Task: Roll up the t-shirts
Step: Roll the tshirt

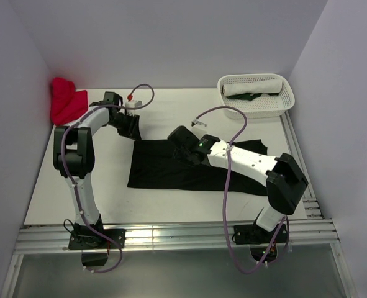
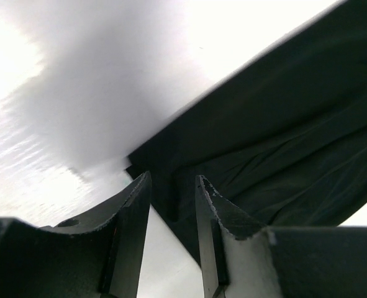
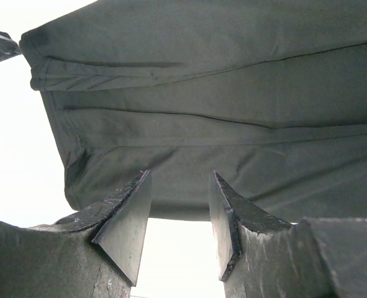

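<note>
A black t-shirt (image 1: 164, 169) lies spread flat on the white table. My left gripper (image 1: 133, 129) is at the shirt's far left corner. In the left wrist view this gripper (image 2: 174, 177) is open, and the black t-shirt (image 2: 282, 124) has its corner edge running in between the fingertips. My right gripper (image 1: 176, 138) is above the shirt, near the middle. Seen from the right wrist, it (image 3: 181, 174) is open, and the black t-shirt (image 3: 220, 112) lies below its fingertips.
A crumpled red t-shirt (image 1: 65, 102) lies in the far left corner by the wall. A white perforated basket (image 1: 287, 87) at the far right holds a rolled white shirt (image 1: 251, 85) and a dark green one (image 1: 248, 97). Walls close in the table on three sides.
</note>
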`<state>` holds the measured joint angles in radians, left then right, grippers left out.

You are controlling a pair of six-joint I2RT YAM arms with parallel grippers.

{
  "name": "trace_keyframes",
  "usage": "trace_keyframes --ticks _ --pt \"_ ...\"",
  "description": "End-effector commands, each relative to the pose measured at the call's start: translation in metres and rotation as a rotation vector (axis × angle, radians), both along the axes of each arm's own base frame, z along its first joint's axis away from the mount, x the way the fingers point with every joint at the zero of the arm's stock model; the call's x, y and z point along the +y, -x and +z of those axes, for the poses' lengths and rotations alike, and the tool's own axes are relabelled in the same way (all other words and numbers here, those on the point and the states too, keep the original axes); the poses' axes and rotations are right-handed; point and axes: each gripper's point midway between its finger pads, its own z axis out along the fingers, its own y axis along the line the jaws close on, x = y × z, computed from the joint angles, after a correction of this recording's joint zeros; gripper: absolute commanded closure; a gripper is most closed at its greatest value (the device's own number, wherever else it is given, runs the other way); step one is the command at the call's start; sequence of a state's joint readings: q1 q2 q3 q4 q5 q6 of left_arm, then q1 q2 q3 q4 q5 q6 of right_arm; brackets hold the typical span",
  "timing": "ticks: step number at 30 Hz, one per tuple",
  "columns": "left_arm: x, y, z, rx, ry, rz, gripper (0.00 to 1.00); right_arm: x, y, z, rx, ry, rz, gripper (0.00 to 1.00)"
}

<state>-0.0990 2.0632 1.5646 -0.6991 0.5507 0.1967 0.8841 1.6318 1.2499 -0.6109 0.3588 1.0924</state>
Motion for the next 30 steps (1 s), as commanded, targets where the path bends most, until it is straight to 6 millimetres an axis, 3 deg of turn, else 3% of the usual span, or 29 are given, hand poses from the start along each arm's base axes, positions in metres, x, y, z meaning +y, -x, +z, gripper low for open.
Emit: trace_keyframes --ticks 1,7,20,30 --pt "-0.014 0.003 0.017 -0.051 0.007 -0.041 0.6 0.0 -0.006 0.009 -0.044 -0.02 -0.028 0.51" --pt "-0.025 0.013 0.006 -0.012 0.015 -0.069 0.62 0.001 -0.004 0.004 -0.038 -0.023 -0.024 0.51" --pt "-0.021 0.037 -0.006 0.033 0.003 -0.105 0.64 0.001 -0.004 0.004 -0.043 -0.029 -0.016 0.51" --pt "-0.02 0.049 0.001 0.019 0.004 -0.132 0.65 0.001 -0.002 -0.001 -0.036 -0.025 -0.016 0.51"
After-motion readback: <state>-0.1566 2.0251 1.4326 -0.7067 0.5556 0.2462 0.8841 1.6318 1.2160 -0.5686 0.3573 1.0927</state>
